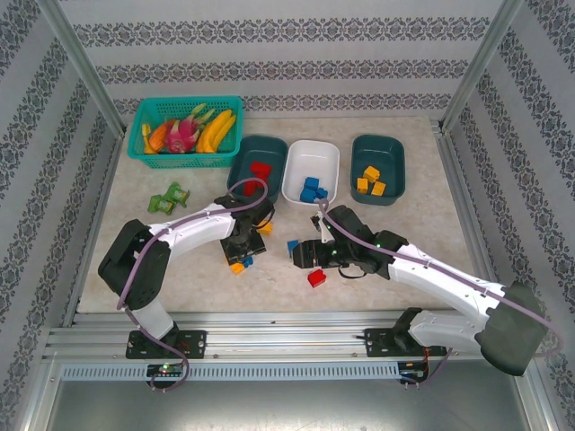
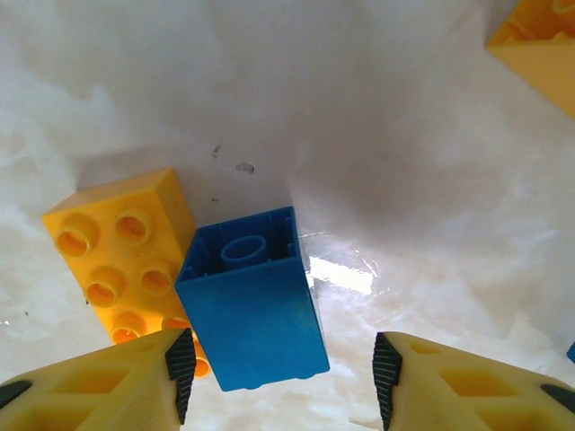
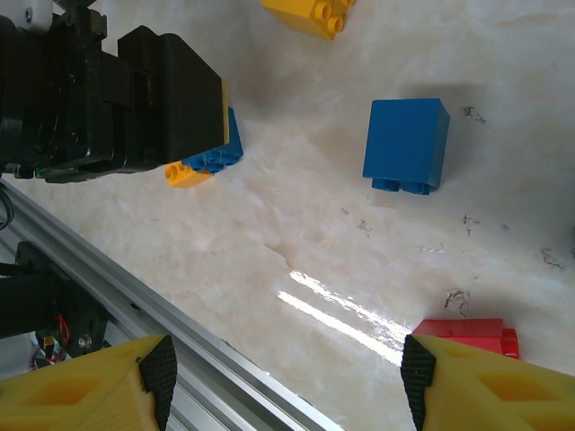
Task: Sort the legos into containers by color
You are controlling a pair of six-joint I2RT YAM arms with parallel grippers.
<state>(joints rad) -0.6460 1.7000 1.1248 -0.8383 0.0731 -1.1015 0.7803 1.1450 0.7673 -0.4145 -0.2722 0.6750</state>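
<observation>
- The left gripper (image 2: 284,382) hangs low over the table (image 2: 377,117), its jaws spread wide and gripping nothing. 1 blue lego (image 2: 252,301) lies on its side between the 2 fingers (image 2: 135,391), close against one with a gap to the other. It looks lined up for a pinch across its flat walls.
- A yellow lego (image 2: 121,256) lies studs up on that same crowded side, touching the blue one. So tight a neighbour may get nudged or caught when the jaws shut.
- Farther ahead of this gripper, a second yellow lego (image 2: 539,45) sits well apart.
- The right gripper (image 3: 287,382) is also wide open and empty above the table. A red lego (image 3: 472,334) lies just beside one finger, probably its target, and another blue lego (image 3: 406,144) sits farther ahead.
- Beyond both grippers stand 3 trays in a row. A dark teal tray (image 1: 269,145) holds red bricks (image 1: 260,169), a white tray (image 1: 314,157) holds blue bricks (image 1: 311,189), and a second dark teal tray (image 1: 382,148) holds yellow-orange bricks (image 1: 370,180). By colour, the straddled brick belongs in the white tray.
- Farthest off, past the left gripper's outer side, are a green toy (image 1: 168,199) and a mesh basket (image 1: 184,160) of toy fruit. Neither is part of the sorting.
</observation>
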